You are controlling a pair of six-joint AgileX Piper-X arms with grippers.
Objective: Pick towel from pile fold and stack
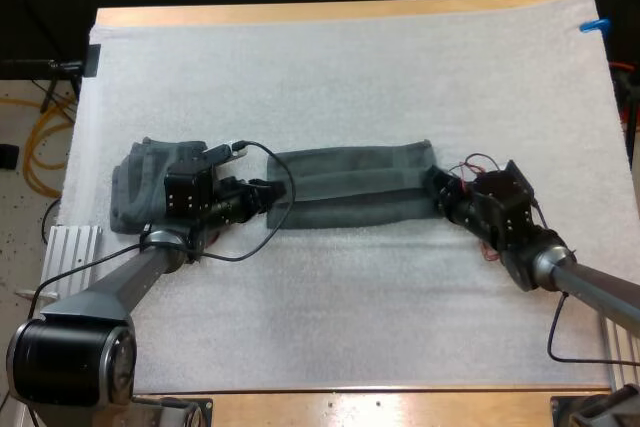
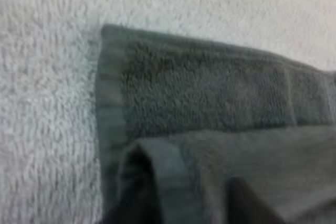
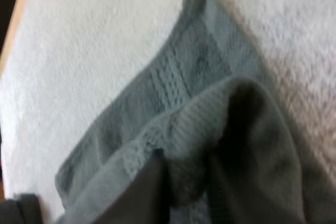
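Finding: a robotics lab or test bench, not a home. A wooden table point(image 1: 300, 13) carries a white mat point(image 1: 350, 67). Out past my left pincer point(image 1: 268, 194) — bare speckled floor point(image 1: 15, 212), loose yellow cable point(image 1: 35, 162) and an aluminium rail point(image 1: 75, 247) at the table's edge.

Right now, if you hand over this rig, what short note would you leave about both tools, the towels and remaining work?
Left tool: shut on the left end of the towel.
Right tool: shut on its right end.
The towel lies stretched on the white mat, partly folded lengthwise.
A towel heap sits partly under the left arm.
Done: pick.
Left: finish folding, stack.
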